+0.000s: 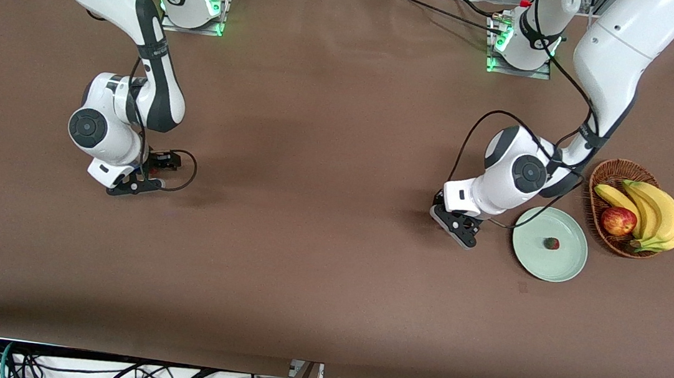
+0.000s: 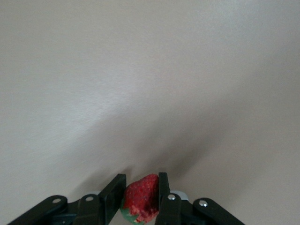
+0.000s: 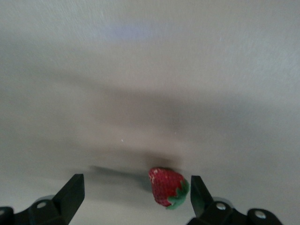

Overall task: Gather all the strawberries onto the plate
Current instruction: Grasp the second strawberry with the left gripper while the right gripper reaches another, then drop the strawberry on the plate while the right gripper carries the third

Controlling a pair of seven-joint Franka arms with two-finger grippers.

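- We see the left gripper (image 1: 461,230) low over the brown table (image 1: 317,262), beside the plate (image 1: 567,263) on the side toward the right arm's end, clear of the rim.
- In the left wrist view its two fingers (image 2: 163,192) are clamped on a strawberry (image 2: 142,198); the berry sits between the pads, red flesh showing between them and a bit of green cap at the lower edge.
- We cannot tell from either view whether that berry touches the tabletop.
- A second strawberry (image 1: 551,243) lies in the plate, near its middle, well apart from the left gripper.
- The plate lies toward the left arm's end of the table, just beside the basket (image 1: 611,174), slightly nearer to the front camera than it.
- The basket holds bananas (image 1: 654,210) and an apple (image 1: 618,221).
- The right gripper (image 1: 140,184) is low over the table toward the right arm's end, well apart from the plate.
- In the right wrist view its fingers (image 3: 71,194) stand wide apart, and a third strawberry (image 3: 168,186) lies on the table between them, much closer to one finger than the other and touching neither, green cap turned toward the closer finger.
- We cannot make out this third berry in the front view; the right gripper hides that spot.
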